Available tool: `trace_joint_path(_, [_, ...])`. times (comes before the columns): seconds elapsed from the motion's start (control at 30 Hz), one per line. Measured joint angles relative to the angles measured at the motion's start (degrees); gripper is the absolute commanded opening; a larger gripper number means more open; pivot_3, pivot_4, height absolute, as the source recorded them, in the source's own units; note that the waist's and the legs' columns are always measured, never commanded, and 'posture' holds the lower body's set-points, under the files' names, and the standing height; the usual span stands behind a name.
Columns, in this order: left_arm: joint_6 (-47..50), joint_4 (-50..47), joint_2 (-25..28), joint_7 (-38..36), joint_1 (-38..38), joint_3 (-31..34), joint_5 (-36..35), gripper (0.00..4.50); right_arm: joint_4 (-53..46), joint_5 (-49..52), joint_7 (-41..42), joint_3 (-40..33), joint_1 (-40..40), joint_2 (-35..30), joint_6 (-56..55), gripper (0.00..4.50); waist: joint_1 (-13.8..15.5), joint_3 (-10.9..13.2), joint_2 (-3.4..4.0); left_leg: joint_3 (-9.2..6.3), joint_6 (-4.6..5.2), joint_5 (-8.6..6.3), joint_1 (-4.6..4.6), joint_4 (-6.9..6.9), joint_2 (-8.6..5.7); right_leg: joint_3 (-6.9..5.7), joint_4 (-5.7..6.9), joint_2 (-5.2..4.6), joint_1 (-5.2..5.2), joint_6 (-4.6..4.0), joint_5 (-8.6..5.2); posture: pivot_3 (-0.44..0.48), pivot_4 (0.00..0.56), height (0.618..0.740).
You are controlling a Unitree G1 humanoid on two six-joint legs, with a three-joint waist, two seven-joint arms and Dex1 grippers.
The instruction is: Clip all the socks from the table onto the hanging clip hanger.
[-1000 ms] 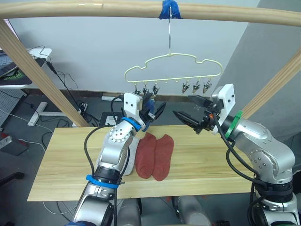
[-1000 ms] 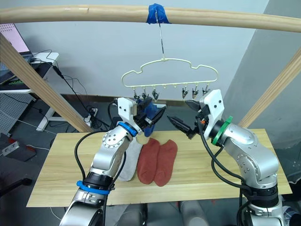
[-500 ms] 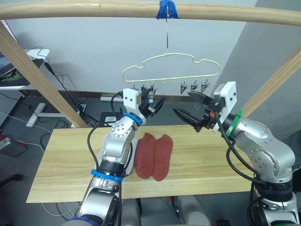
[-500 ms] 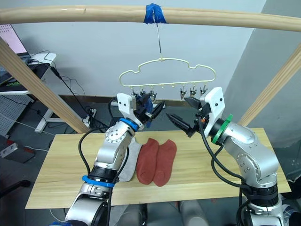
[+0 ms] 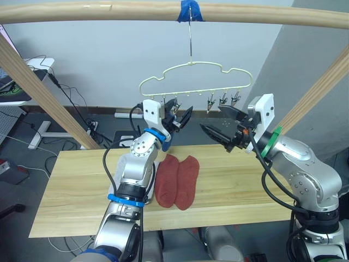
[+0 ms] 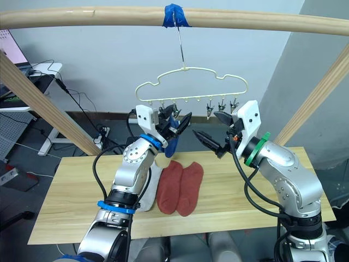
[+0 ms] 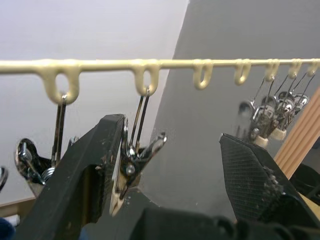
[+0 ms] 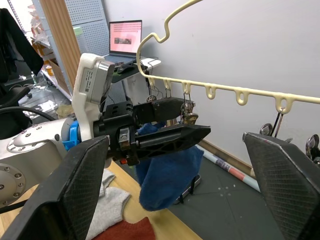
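The pale yellow clip hanger [image 5: 191,64] hangs by its hook from the taped pole. My left gripper [image 5: 180,119] is raised right under its left clips, fingers apart, with one metal clip [image 7: 134,159] against the inner face of one finger. A blue sock [image 8: 167,172] dangles just below that gripper; I cannot tell what holds it. My right gripper [image 5: 215,126] hovers open and empty below the right clips [image 5: 222,99]. On the table [image 5: 71,191] lie two rust red socks [image 5: 177,183] side by side and a light grey sock [image 6: 146,188], partly hidden behind my left arm.
A round wooden pole frame [image 5: 109,11] crosses overhead, with slanted legs on both sides and blue tape [image 5: 188,10] at the hook. Behind the table are cables, a desk with a laptop [image 8: 125,39] and a grey wall.
My left gripper has shifted only slightly, still up at the hanger's left clips. The right gripper has barely moved.
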Motion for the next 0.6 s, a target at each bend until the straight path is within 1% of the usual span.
trace_joint_path(0.37, [-1.12, 2.00, -0.28, 0.14, -1.15, 0.32, 0.48, 3.38, 0.00, 0.02, -0.22, 0.02, -0.05, -0.42, 0.05, 4.50, -0.16, 0.00, 0.00, 0.00, 0.00, 0.00, 0.00, 0.00, 0.00, 0.00, 0.00, 0.00, 0.00, 0.00, 0.00, -0.227, 0.206, 0.740])
trace_joint_path(0.47, [-1.80, 3.13, -0.26, 0.47, -1.25, 0.38, 1.25, 2.81, 0.00, 0.02, -0.34, 0.02, -0.03, -0.43, 0.05, 4.50, -0.20, 0.00, 0.00, 0.00, 0.00, 0.00, 0.00, 0.01, 0.00, 0.00, 0.00, 0.00, 0.00, 0.00, 0.00, -0.229, 0.207, 0.740])
trace_joint_path(0.6, [-2.34, 3.70, -0.14, 1.18, -1.71, 0.49, 1.33, 1.54, 0.00, 0.02, -0.68, 0.02, 0.06, -0.42, 0.05, 4.50, -0.21, 0.00, 0.00, 0.00, 0.00, 0.00, 0.00, 0.01, 0.00, 0.00, 0.00, 0.00, 0.00, 0.00, 0.00, -0.229, 0.207, 0.740])
